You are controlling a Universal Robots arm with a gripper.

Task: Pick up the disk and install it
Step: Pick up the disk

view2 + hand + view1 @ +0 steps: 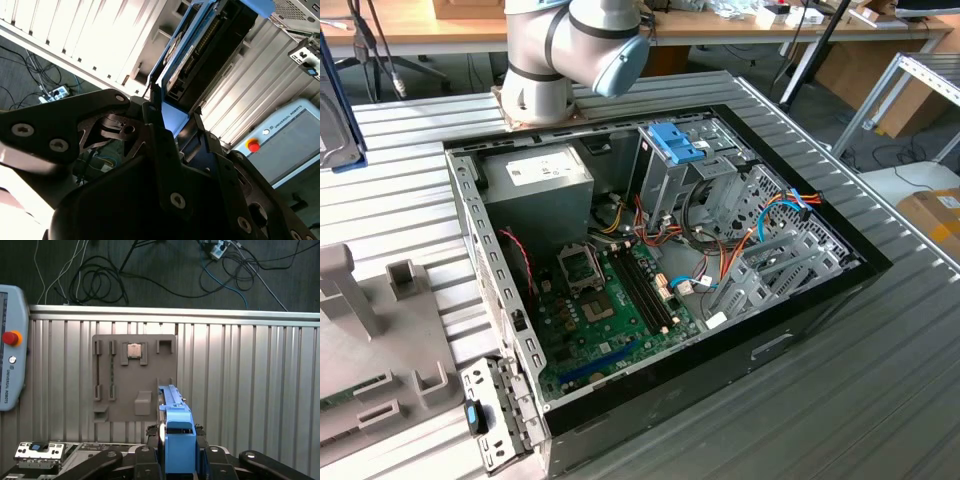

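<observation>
The disk [200, 55], a grey metal drive in a bright blue carrier frame, stands on edge between my black fingers [156, 107] in the second wrist view. In the first wrist view its blue edge [178, 432] rises from the middle of my gripper [178, 450], which is shut on it. In the exterior view the disk [338, 110] hangs at the far left edge, above the ribbed table and well away from the open computer case [650, 250]. My gripper [175, 114] holds the disk by its upper end.
A grey fixture plate [134, 377] carrying a small chip [133, 350] lies under the disk. The case's drive cage [665, 185] bears a light-blue ribbed tab [675, 143]. A metal bracket [495, 420] lies beside the case. A pendant with a red button [10, 337] rests nearby.
</observation>
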